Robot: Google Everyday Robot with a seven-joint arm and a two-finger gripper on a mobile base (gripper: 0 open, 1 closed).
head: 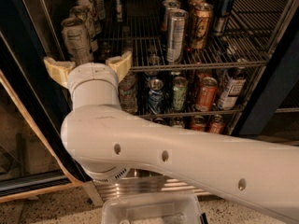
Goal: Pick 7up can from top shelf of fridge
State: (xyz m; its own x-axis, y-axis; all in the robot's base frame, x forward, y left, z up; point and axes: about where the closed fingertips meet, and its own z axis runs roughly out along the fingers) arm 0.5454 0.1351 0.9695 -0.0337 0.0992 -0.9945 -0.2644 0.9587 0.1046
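The 7up can, pale whitish-green with dark small print, stands at the front left of the top shelf, a silvery wire rack, with similar cans in a row behind it. My gripper is just below and in front of this can, at the shelf's front rail. It is open and empty, with one yellowish finger left of the can and the other finger to its right. The fridge has a dark frame. My white arm covers the lower middle of the view.
A tall slim silver can, a gold can and a dark blue can stand further right on the top shelf. Cans and a bottle fill the shelf below. The open door edge is at left. A clear bin is below.
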